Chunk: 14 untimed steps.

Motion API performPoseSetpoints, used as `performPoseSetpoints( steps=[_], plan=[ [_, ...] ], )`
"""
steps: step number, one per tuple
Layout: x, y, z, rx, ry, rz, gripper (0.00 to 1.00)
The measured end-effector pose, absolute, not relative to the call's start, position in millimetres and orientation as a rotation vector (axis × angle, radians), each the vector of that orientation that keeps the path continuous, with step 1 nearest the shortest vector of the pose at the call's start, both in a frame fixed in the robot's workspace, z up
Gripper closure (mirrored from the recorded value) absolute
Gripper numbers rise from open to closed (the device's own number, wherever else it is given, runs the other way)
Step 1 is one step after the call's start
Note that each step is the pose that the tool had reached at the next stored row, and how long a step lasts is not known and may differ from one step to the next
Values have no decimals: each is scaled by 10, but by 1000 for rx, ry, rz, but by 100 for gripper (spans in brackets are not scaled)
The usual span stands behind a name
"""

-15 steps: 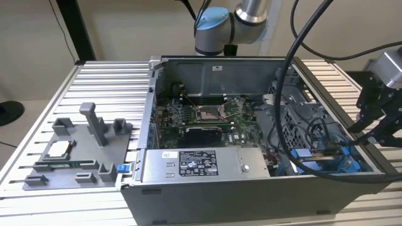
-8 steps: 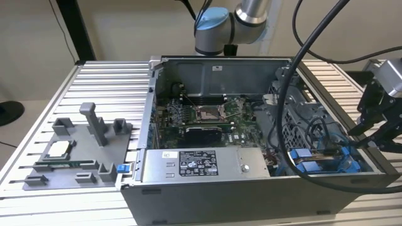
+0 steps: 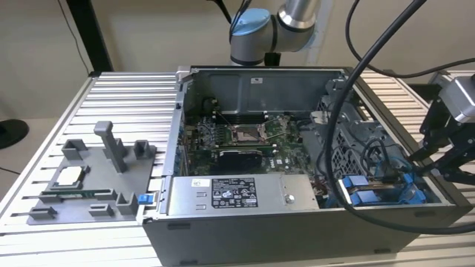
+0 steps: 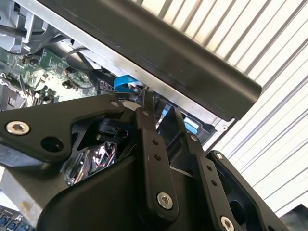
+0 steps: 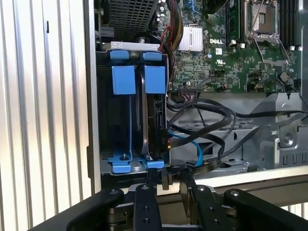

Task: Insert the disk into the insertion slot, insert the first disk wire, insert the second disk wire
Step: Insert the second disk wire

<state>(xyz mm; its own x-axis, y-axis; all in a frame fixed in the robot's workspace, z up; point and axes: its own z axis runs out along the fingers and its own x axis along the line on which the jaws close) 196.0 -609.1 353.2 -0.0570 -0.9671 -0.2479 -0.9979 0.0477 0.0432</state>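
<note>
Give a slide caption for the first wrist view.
Gripper hovers near the disk, which sits in the insertion slot.

disk [image 5: 155,120] — dark slab standing on edge, clipped in blue carrier frame, seated in bay | insertion slot [image 5: 103,120] — dark grey bay, 2 blue tabs at top | blue wire [image 5: 191,143] curves just beside disk's connector edge

Disk carrier [image 5: 155,79] blue; motherboard [image 5: 231,53] green; table [image 5: 43,120] silver, ribbed; cable [image 5: 196,149] blue.
</note>
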Motion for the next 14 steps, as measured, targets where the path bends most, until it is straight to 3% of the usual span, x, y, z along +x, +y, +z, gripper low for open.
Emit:
performPoseSetpoints(
  steps=[14],
  plan=[
    [2007, -6104, 3490, -2014, 2122, 359, 0]
  ],
)
